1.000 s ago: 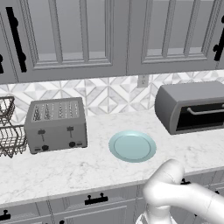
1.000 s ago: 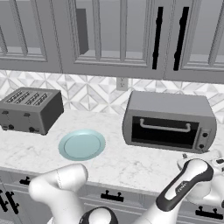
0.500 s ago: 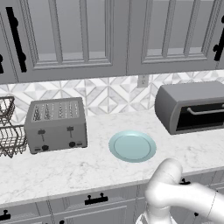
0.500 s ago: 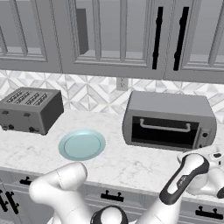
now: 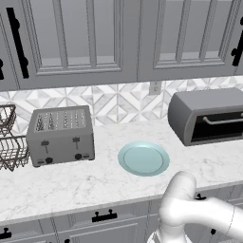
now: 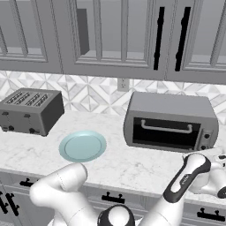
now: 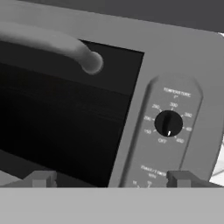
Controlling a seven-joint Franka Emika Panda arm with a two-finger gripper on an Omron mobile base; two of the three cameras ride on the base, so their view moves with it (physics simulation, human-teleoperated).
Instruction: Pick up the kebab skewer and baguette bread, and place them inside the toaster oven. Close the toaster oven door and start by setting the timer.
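**Tool up at the oven's control panel**

My tool (image 7: pixel 109 179) is spread wide, nothing between the fingertips (image 7: pixel 41 178), facing the toaster oven (image 6: pixel 171 121) at the right end of the worktop (image 6: pixel 132 165), back by the wall. Its door (image 6: pixel 165 133) is shut, silver bar handle (image 7: pixel 52 43) across the black glass. Dead ahead sits the temperature knob (image 7: pixel 168 123). The teal plate (image 5: pixel 143 158) lies bare mid-worktop, near the front edge; the slot toaster (image 5: pixel 60 134) stands toward the left end.

Matt grey toaster oven (image 6: pixel 171 121), seemingly glossy black toaster oven door (image 6: pixel 165 134)
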